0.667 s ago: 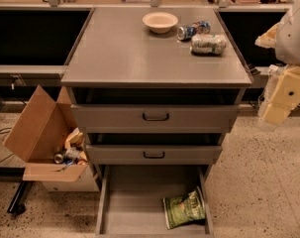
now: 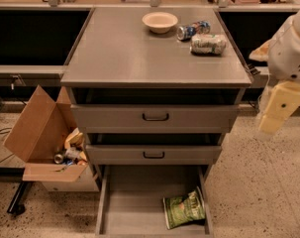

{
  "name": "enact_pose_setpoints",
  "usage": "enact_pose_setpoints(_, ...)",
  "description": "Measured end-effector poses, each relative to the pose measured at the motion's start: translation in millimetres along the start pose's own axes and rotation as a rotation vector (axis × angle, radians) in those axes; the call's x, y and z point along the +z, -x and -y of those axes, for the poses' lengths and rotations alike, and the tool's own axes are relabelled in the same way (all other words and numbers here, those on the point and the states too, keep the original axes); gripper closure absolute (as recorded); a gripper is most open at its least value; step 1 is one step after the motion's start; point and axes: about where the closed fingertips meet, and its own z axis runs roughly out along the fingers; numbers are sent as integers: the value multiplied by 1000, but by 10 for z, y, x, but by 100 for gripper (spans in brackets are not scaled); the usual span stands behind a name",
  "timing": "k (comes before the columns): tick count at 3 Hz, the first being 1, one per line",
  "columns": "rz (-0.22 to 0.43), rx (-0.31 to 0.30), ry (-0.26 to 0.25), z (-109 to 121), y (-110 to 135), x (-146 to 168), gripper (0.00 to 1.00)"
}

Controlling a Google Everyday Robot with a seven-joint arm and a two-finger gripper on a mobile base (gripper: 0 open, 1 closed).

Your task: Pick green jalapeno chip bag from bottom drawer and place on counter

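Bag [image 2: 184,208] lay at lower right of bottom drawer [image 2: 132,202], lowest of 3, open at frame bottom. Gripper [image 2: 280,108] hung at right edge, mid-height, beside cabinet, well apart from bag; it was fully open. Counter [image 2: 129,48] carried bowl [image 2: 160,21], two cans [image 2: 208,43] at upper right. Step judged: approach, bag not yet grasped. Next move called for reach down-left into drawer, over bag.
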Motion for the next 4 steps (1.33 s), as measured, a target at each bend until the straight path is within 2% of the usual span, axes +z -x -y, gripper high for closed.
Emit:
enact_pose_setpoints(1,9,-49,113,-142,-196,805,0)
enact_pose_setpoints(2,14,-64,200,-327,-314,1406,0)
enact_pose_setpoints(3,14,-64,200,-327,-314,1406,0)
enact_pose_setpoints(4,5,-68,209,-383,-355,1671,0)
